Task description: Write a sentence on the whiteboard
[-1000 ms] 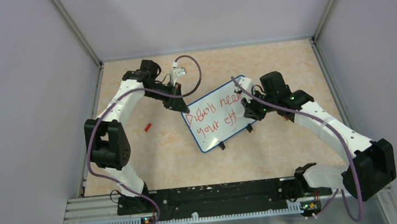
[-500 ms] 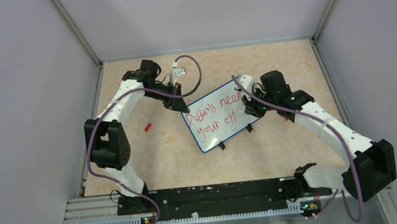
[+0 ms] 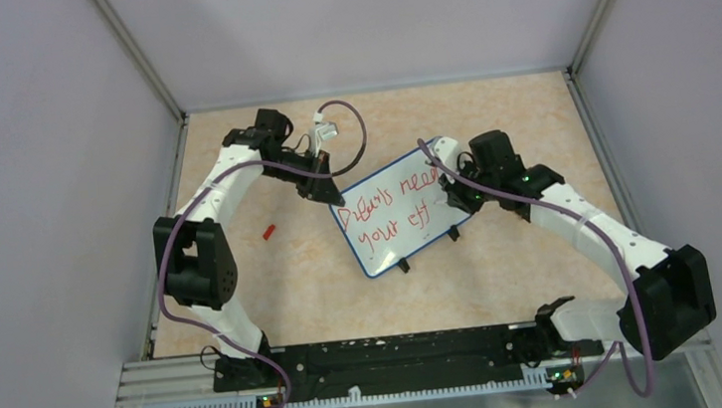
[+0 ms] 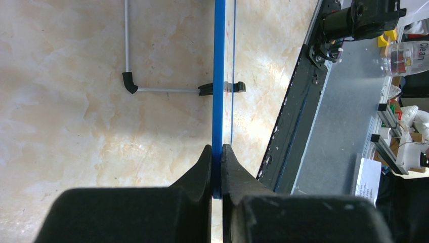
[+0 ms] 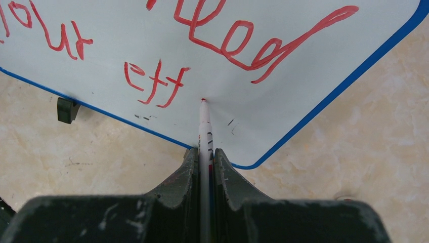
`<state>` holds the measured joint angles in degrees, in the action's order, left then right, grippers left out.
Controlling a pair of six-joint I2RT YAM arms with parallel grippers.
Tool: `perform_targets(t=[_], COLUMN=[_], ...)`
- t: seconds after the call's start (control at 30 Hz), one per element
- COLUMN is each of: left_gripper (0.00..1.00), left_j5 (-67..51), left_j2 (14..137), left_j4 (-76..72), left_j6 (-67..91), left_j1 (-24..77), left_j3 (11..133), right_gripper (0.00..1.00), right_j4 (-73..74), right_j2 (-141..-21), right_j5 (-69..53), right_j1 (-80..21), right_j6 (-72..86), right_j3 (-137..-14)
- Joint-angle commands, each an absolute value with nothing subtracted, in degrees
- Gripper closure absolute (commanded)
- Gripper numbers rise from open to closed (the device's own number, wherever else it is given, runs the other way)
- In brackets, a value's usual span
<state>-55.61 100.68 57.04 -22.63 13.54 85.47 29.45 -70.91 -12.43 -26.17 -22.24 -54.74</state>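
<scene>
The whiteboard with its blue rim stands tilted in the middle of the table, on two small black feet. The sentence in red reads roughly "Dreams need" above "your eff". My left gripper is shut on the board's left edge, seen edge-on in the left wrist view. My right gripper is shut on a white marker pen. Its red tip rests on the board just right of "eff".
A small red cap lies on the table left of the board. Grey walls close in the table on three sides. A metal rail runs along the near edge. A thin wire stand props the board from behind.
My right gripper has shifted slightly with the pen. The left arm and the board have not moved. No new stroke is visible.
</scene>
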Motion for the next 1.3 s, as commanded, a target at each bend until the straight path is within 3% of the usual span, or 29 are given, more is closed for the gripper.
perform_targets(t=[0.0, 1.27], left_gripper=[1.0, 1.0], left_j5=[-53.61, -53.87], left_j2=[100.81, 101.16], left_j4=[55.23, 55.33], left_j6=[-23.38, -23.81], left_j1=[13.62, 13.62], left_j3=[86.09, 86.17], right_gripper=[1.0, 1.0], right_j4=[25.94, 25.18], right_j2=[-70.96, -69.64], right_j5=[-12.83, -7.89], right_j1=[-25.92, -28.13], right_j6=[-21.02, -21.47], right_j3=[-54.83, -56.66])
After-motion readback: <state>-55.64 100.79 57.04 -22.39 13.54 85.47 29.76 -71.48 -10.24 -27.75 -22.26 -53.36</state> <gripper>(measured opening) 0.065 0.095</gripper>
